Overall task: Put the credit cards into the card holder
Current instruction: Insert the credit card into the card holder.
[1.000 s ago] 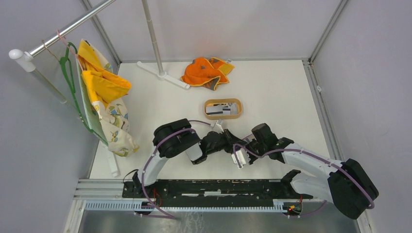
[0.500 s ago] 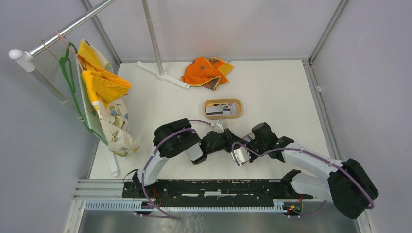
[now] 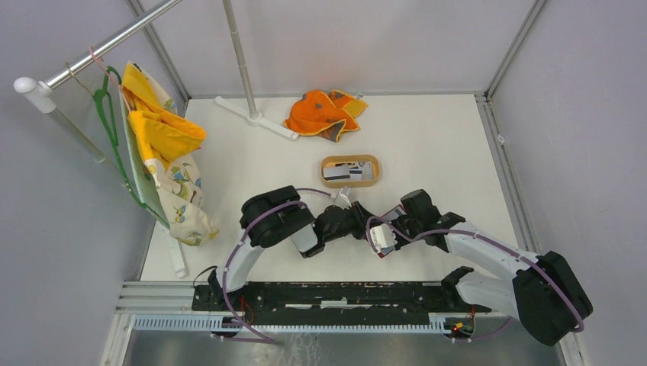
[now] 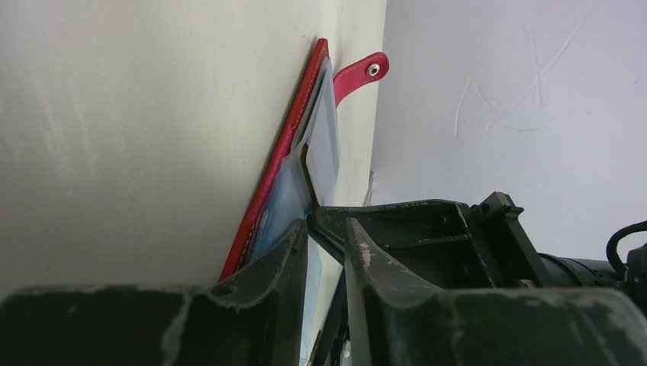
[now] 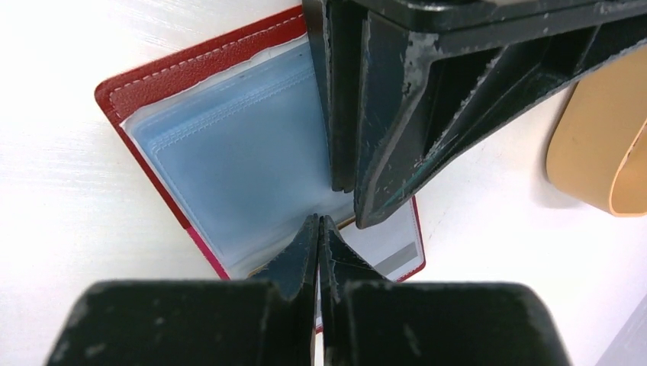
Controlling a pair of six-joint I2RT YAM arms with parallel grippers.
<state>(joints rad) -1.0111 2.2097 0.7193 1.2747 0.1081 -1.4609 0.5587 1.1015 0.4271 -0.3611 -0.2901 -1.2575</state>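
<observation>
The red card holder (image 5: 152, 80) lies open on the table, its pale blue sleeves (image 5: 236, 160) facing up. A white credit card (image 5: 397, 255) with a grey stripe sits in its far corner. My right gripper (image 5: 318, 221) is shut, its tips resting on the sleeves. My left gripper (image 4: 328, 229) comes in from the opposite side, jaws a narrow gap apart, its fingers (image 5: 381, 114) over the holder. The left wrist view shows the holder (image 4: 278, 156) edge-on, with its snap tab (image 4: 358, 75) and a white card (image 4: 324, 145) standing in a sleeve. More credit cards (image 3: 343, 171) lie in the tan tray (image 3: 350, 184).
An orange cloth (image 3: 324, 113) lies at the back of the table beside the white base (image 3: 255, 118) of a clothes rack. A yellow patterned garment (image 3: 164, 152) hangs on a green hanger at the left. The tan tray (image 5: 595, 160) sits close beyond the holder.
My right gripper has shifted slightly right and away from me over the holder. The left arm has stayed in place.
</observation>
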